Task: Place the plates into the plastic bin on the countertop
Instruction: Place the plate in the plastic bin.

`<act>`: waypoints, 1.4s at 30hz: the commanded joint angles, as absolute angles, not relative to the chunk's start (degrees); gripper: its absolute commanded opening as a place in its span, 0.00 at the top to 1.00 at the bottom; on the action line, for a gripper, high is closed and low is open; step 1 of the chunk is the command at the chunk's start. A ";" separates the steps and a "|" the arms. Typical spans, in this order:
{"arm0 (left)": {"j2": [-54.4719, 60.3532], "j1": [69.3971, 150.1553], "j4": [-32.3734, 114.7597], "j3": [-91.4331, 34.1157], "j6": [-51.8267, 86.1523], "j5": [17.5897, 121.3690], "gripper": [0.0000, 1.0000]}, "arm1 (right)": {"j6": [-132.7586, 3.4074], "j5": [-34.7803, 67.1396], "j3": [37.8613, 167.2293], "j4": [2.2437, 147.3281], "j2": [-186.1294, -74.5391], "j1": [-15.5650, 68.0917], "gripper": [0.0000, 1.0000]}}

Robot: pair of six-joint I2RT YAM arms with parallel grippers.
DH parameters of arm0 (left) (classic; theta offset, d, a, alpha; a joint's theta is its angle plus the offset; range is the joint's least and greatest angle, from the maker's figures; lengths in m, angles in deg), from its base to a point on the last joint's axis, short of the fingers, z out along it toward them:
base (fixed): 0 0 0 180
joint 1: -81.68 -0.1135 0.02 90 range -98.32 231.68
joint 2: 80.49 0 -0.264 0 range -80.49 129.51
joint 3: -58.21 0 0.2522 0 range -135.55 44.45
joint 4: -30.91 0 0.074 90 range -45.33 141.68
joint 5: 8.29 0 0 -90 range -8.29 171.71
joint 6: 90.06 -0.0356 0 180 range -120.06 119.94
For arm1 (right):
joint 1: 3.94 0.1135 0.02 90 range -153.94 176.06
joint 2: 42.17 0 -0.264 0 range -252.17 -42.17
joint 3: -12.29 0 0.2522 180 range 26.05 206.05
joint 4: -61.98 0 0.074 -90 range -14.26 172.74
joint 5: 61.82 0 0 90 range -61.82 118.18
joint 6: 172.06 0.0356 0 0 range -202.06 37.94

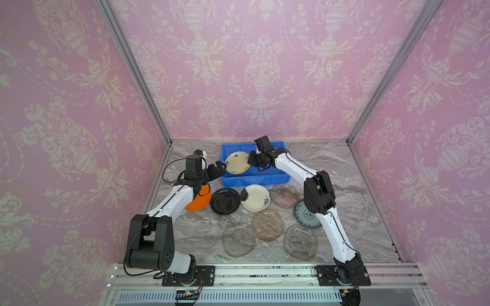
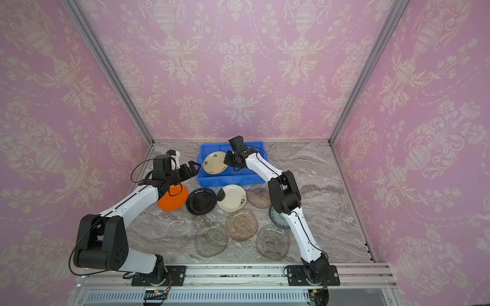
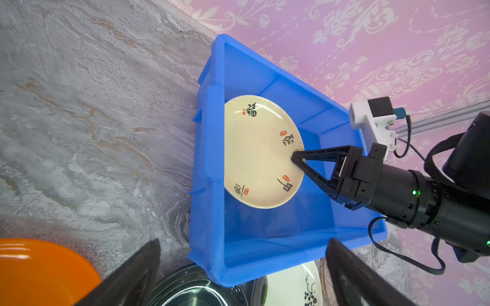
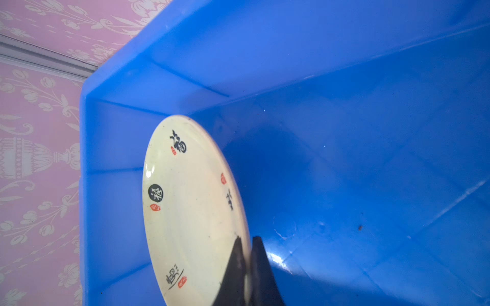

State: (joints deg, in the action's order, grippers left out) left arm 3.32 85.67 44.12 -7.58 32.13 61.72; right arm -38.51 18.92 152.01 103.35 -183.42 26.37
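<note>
The blue plastic bin (image 1: 254, 179) stands at the back of the grey marble countertop (image 1: 339, 169). My right gripper (image 1: 250, 160) reaches into it, shut on the rim of a cream plate (image 1: 236, 163) with dark characters, held tilted over the bin's left half. The right wrist view shows the fingers (image 4: 261, 265) pinching that plate's (image 4: 191, 206) edge above the bin floor (image 4: 344, 159). My left gripper (image 1: 221, 168) hangs open and empty by the bin's front left corner (image 3: 238, 254). The left wrist view shows the right gripper (image 3: 294, 159) on the plate (image 3: 259, 153).
In front of the bin lie an orange plate (image 1: 200, 202), a black plate (image 1: 224, 200), a cream plate (image 1: 255, 197), a blue-patterned plate (image 1: 305, 216) partly under the right arm, and several glass plates, such as (image 1: 267, 224). Pink walls enclose three sides.
</note>
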 commanded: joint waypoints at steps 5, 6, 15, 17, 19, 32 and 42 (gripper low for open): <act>3.89 85.89 45.20 -9.09 30.53 62.84 0.01 | -39.36 18.43 154.71 106.33 -185.04 27.09 0.96; 3.68 85.88 45.08 -8.87 30.59 62.90 0.01 | -39.54 18.44 155.49 106.92 -185.52 27.17 0.95; 3.38 85.89 45.68 -8.81 30.18 63.08 0.01 | -43.48 23.96 162.47 115.64 -188.11 27.97 0.73; 3.11 85.88 45.77 -8.60 30.10 63.33 0.01 | -44.07 24.76 162.21 116.17 -187.66 27.97 0.69; 2.70 85.89 45.84 -8.25 30.26 63.43 0.01 | -44.40 24.88 161.32 115.91 -186.99 27.94 0.67; -1.46 85.90 48.41 -5.35 29.50 64.62 0.01 | -46.73 25.35 157.91 114.22 -180.69 27.52 0.64; -3.56 85.98 49.52 -3.73 28.85 64.96 0.01 | -52.48 27.70 148.54 111.38 -168.19 27.34 0.55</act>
State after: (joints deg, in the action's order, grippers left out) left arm -1.75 85.67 47.61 -4.57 30.62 63.73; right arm -49.18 25.76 150.96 112.60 -174.31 27.63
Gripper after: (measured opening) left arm 0.993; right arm 0.451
